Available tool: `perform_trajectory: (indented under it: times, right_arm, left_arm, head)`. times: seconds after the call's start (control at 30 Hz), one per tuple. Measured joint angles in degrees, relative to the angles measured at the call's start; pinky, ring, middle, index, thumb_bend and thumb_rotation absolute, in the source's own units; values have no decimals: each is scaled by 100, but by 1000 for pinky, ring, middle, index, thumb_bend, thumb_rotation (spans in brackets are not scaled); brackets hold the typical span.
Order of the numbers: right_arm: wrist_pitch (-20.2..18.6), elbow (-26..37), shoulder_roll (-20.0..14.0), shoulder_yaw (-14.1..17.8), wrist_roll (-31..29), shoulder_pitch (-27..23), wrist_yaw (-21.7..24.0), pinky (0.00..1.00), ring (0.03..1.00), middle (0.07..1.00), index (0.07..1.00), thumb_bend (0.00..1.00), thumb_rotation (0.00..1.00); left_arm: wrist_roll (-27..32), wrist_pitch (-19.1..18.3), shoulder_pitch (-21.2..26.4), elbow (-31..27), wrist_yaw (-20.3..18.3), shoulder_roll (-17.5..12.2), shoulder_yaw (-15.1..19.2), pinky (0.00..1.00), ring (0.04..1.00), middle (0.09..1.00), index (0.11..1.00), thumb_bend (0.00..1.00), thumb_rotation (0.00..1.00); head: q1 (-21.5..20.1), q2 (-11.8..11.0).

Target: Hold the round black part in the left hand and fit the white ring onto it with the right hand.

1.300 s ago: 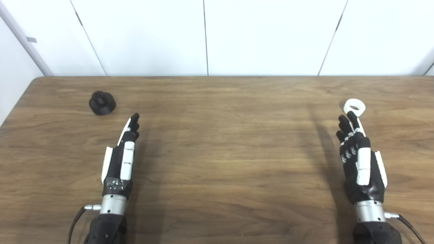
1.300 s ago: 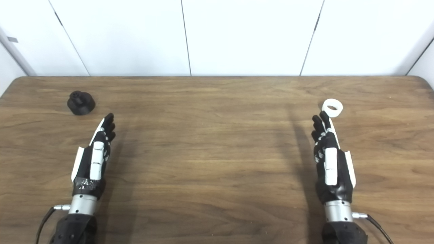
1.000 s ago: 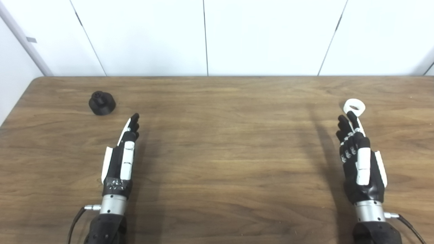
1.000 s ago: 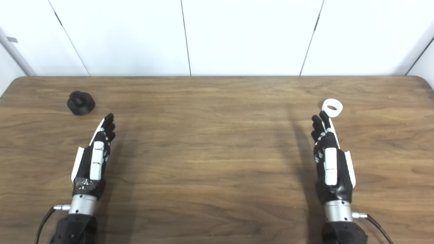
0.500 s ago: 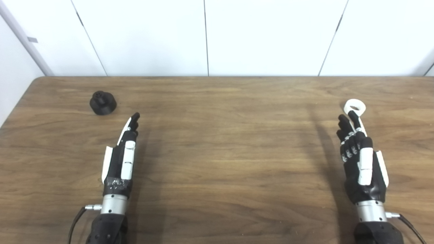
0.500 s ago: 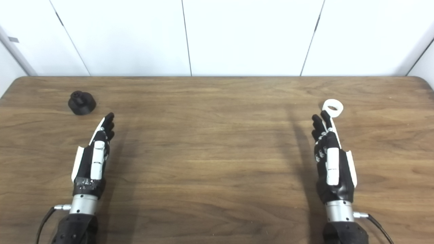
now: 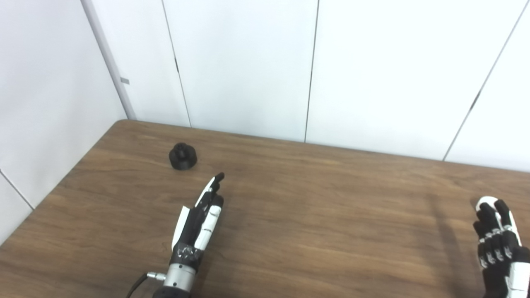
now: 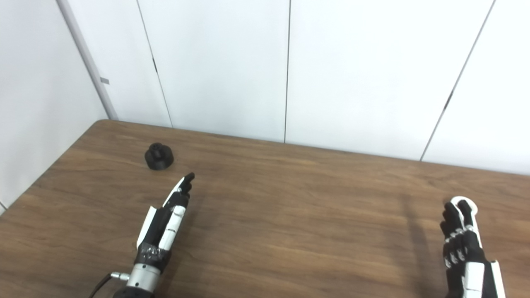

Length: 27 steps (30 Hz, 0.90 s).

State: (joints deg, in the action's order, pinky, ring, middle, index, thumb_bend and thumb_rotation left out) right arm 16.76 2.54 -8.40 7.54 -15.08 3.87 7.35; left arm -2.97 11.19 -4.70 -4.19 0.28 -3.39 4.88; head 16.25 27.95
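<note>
Surface: wooden table (image 7: pixel 314 215), dark brown grain running across its width, rounded far-left corner. The table's far edge meets a white panelled wall (image 7: pixel 244 66) with thin dark vertical seams. A second white wall (image 7: pixel 45 103) runs along the table's left edge, and a pale grey strip stands in the corner where the walls join, carrying a small grey tab.

Round black part (image 7: pixel 182 156): standing on the table toward the far-left corner, upright, a smaller knob on top of a wider base. Nothing touches it.

Left hand (image 7: pixel 199 221): over the table on the near side of the black part and slightly right of it, apart from it. Fingers extended straight and close together, pointing toward the far edge; it holds nothing.

White ring (image 8: pixel 466 205): on the table far to the right of the black part, well apart from it. Mostly hidden behind the fingertips of the right hand; only its upper arc shows.

Right hand (image 8: pixel 466 246): near-right of the table, cut off by the picture's lower edge. Fingers spread and extended, gripping nothing. Contact between fingertips and ring cannot be determined.
</note>
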Motion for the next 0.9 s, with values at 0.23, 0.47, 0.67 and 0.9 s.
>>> perform_trajectory:
  times: [0.23,0.47,0.67,0.9]
  right_arm:
    - [108,-82,-64,21,-145,-48,90,1000,995,969,997,568,988]
    - [234,-220,-119,49,-163,-129,190,1000,972,964,992,542,998]
    - [239,-242,-116,70,-159,-148,187,1000,978,952,987,566,981]
    - [221,-237,-113,86,-174,-153,185,1000,981,943,979,594,947]
  left_arm:
    - [-165,80,40,51,60,30,-27,1000,1000,998,961,586,925]
    - [-181,93,98,103,116,55,-57,1000,1000,1000,962,621,911]
    - [-261,90,112,112,166,54,-70,1000,1000,1000,958,599,731]
    - [-1255,-142,108,-52,656,86,-42,1000,982,970,928,719,283]
  head:
    - [132,-53]
    - [-17,-9]
    - [-105,9]
    - [-140,17]
